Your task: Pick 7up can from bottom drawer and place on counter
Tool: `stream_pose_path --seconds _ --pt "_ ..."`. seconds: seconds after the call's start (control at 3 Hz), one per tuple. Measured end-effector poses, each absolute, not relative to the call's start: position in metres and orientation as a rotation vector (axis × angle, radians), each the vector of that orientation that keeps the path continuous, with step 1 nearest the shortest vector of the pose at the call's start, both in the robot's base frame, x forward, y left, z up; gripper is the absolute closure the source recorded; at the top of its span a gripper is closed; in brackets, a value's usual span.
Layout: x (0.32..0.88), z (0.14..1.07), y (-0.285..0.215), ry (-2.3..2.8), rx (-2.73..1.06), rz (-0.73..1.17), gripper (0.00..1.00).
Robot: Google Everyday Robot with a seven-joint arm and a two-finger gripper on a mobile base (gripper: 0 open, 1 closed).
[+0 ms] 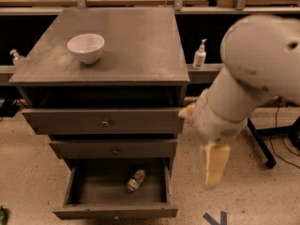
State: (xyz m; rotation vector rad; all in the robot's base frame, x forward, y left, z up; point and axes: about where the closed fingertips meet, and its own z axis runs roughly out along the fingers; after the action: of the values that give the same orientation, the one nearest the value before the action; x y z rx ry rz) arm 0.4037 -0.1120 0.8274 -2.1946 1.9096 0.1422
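The 7up can (136, 179) lies on its side inside the bottom drawer (115, 212), which is pulled open. The counter (136, 46) is the grey top of the cabinet, above two shallower drawers. My gripper (214, 165) hangs from the big white arm at the right of the cabinet, pointing down. It is about level with the bottom drawer and to the right of it, apart from the can. It holds nothing that I can see.
A white bowl (86, 47) stands on the counter's left part. A white pump bottle (199, 56) stands on a shelf behind the cabinet at the right, another small bottle (17, 57) at the left. A black stand leg (260, 144) crosses the floor at right.
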Motion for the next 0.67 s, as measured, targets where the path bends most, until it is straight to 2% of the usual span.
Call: stream_pose_path --seconds 0.33,0.67 --pt "0.329 0.745 -0.071 1.667 -2.517 0.511 0.0" --pt "0.302 0.72 -0.071 1.533 -2.643 0.585 0.0"
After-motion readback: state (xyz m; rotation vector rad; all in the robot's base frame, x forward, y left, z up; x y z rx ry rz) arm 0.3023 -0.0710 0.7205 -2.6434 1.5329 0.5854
